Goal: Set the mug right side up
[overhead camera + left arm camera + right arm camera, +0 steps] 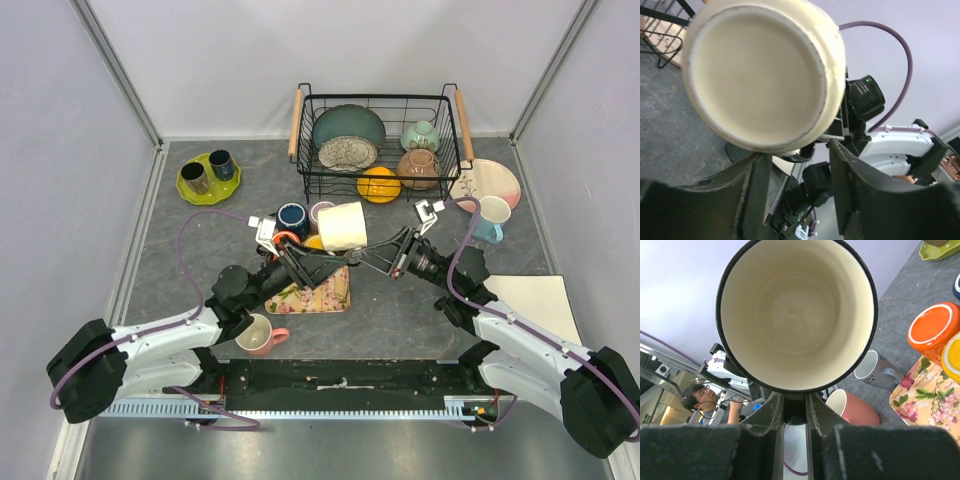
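Note:
The cream mug (342,226) with a dark rim is held in the air on its side above the floral tray (318,293). My right gripper (378,256) is shut on the dark handle under the rim; the right wrist view looks straight into the mug's open mouth (796,312), with my gripper (795,412) narrow below it. My left gripper (303,256) is open just under the mug's base (757,75). In the left wrist view the fingers (752,195) stand wide apart and hold nothing.
A wire basket (450,150) with dishes stands at the back. A green plate (190,190) with two cups is back left. A pink mug (262,335), a blue mug (292,217), a white mug (492,215), a pink plate (470,185) and a white sheet (535,300) surround the tray.

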Controlling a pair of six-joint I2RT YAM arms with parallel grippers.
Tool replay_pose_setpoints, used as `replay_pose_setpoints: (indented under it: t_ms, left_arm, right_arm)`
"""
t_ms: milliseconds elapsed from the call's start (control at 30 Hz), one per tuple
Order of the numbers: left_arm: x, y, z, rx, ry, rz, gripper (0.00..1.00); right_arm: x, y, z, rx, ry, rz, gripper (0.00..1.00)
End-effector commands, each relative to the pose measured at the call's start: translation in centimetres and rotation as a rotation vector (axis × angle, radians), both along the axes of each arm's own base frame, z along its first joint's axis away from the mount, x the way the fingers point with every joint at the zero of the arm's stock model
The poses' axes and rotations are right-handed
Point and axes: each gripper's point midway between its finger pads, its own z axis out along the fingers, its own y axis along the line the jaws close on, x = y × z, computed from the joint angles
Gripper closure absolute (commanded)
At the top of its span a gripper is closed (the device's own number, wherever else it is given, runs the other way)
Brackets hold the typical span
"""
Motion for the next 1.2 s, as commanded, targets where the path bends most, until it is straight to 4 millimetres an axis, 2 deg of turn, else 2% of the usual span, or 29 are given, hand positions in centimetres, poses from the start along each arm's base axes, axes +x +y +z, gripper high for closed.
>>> replay_pose_setpoints:
  t_ms: [0,100,400,500,533,600,700,900,933,1000,1100,1133,1167]
  left_arm:
    - [1.5,0.8,4.5,-0.178,-0.033,0.079,0.48]
    - [2.1,0.7,4.4,-0.218,-0.012,0.091,0.52]
    - [2.2,0.4,6.6,-0.368,-0.041,0.048,0.49]
    - [1.6,0.3,7.6,-0.409,-0.066,0.009,0.62]
    - [1.6,0.1,7.6,-0.412,-0.066,-0.001,0.72]
    - [1.2,0.0,7.9,-0.422,-0.082,-0.02,0.84]
    - [0.8,0.0,8.2,-0.431,-0.089,-0.039,0.98]
    - [1.6,-0.2,6.9,-0.332,-0.035,-0.023,0.98]
    - [2.1,-0.6,5.7,-0.269,-0.016,-0.001,0.98]
    - [1.9,-0.2,6.3,-0.248,-0.039,0.013,0.98]
    - [1.9,0.2,6.0,-0.19,-0.073,0.046,0.98]
    - [1.8,0.4,6.1,-0.169,-0.103,0.061,0.98]
    - [1.8,0.6,5.7,-0.124,-0.097,0.068,0.98]
  right_arm:
    - [-2.6,-0.6,3.9,0.103,-0.164,0.07,1.0]
    - [-3.2,-0.7,4.2,0.121,-0.18,0.091,1.0]
    - [-4.7,-0.7,3.4,0.123,-0.188,0.161,1.0]
    - [-5.2,-0.7,2.8,0.109,-0.189,0.18,1.0]
    - [-5.3,-0.8,2.7,0.106,-0.192,0.182,1.0]
    - [-5.8,-0.8,2.3,0.091,-0.197,0.2,1.0]
    - [-6.2,-0.7,1.7,0.064,-0.198,0.222,1.0]
    - [-6.5,-0.6,0.7,-0.012,-0.211,0.237,1.0]
    - [-6.4,-0.6,0.6,-0.028,-0.229,0.227,1.0]
    - [-6.2,-0.6,0.4,-0.057,-0.218,0.223,1.0]
    - [-5.9,-0.5,0.3,-0.095,-0.225,0.217,0.73]
    - [-6.0,-0.5,0.5,-0.102,-0.229,0.22,0.6]
    - [-5.7,-0.4,0.4,-0.131,-0.237,0.215,0.55]
